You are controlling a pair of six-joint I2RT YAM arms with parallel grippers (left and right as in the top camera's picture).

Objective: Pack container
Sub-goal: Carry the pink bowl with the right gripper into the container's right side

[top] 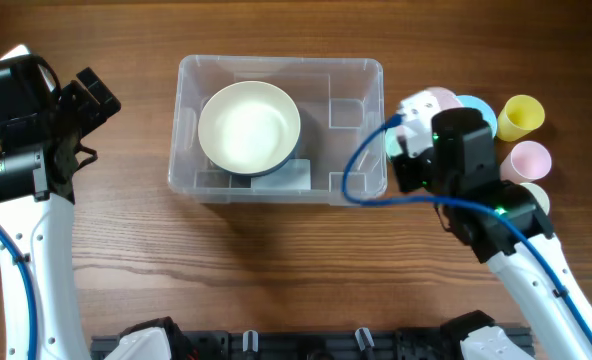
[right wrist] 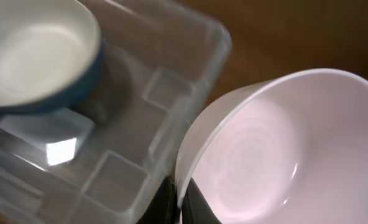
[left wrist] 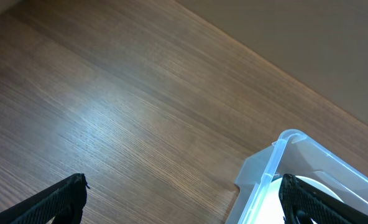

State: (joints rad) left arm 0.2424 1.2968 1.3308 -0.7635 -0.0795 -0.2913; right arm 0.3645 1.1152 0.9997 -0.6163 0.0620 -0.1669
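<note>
The clear plastic container (top: pixel 276 62) sits at the middle of the wooden bench (top: pixel 276 260), long side across the overhead view, with rounded corners and moulded ribs on its floor. In its left half lies a cream bowl with a dark blue outside (top: pixel 249 128), mouth up; the right half of the container's floor is bare. The right hand (right wrist: pixel 181 198) is closed narrow on the rim of a pale pink bowl (right wrist: pixel 277 143), one finger inside the rim and one outside, and holds the bowl tilted just beside the container's right end wall, outside it. From overhead the right arm covers much of that bowl, and its blue cable (top: pixel 351 175) loops over the container's right end. Behind the arm, near the bench's right edge, stand a light blue bowl (top: pixel 476 105), a yellow cup (top: pixel 522 116) and a pink cup (top: pixel 528 160), close together. The left hand (left wrist: pixel 183 183) is spread wide and holds nothing; it hangs over bare wood well left of the container, whose near corner shows at the right of its wrist view.
</note>
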